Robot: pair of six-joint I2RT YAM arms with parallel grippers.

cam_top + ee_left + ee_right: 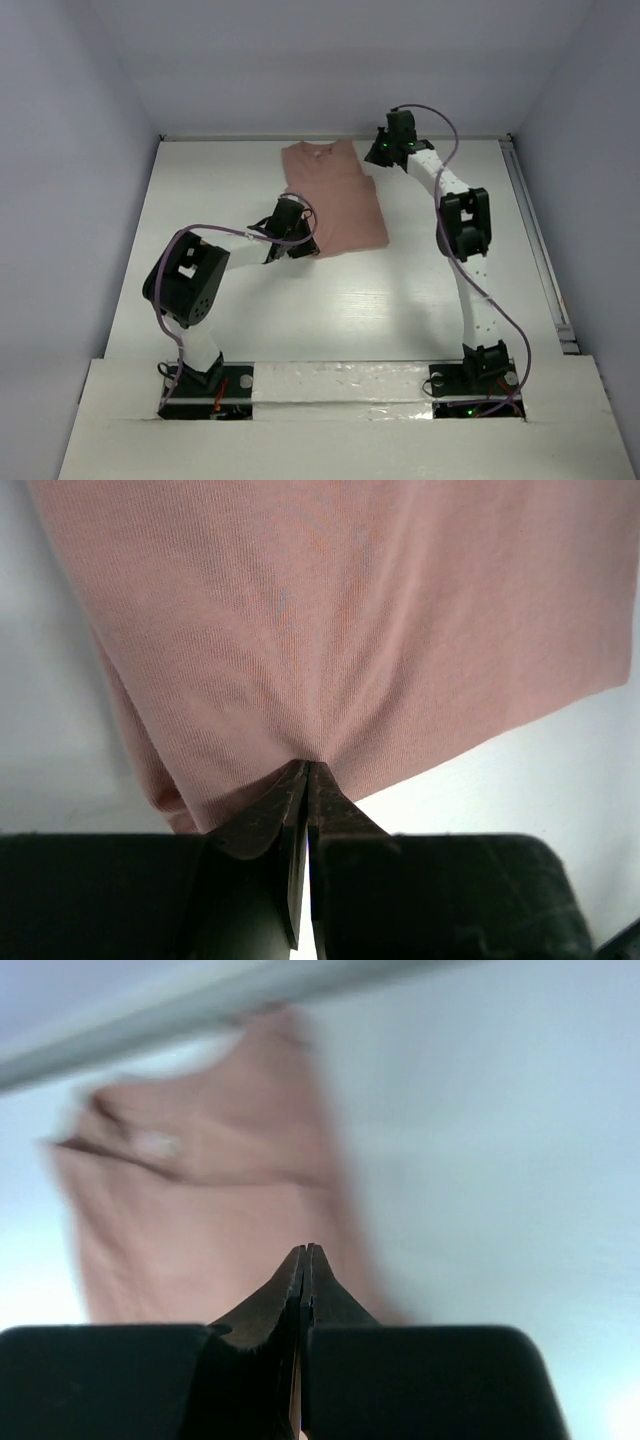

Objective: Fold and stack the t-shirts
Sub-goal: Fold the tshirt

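Top external: t-shirt point(340, 205) lay half-folded, upper centre, unfinished; left gripper point(306, 248) pinched its hem, right gripper point(376, 156) closed, empty.

White table point(420, 320), pale grey walls point(300, 60)

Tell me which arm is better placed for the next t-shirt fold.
Left, probably. The left arm pinches the t-shirt in its jaws at the near edge, cloth puckering into them. The right arm, jaws shut by the collar, appears to hold nothing.
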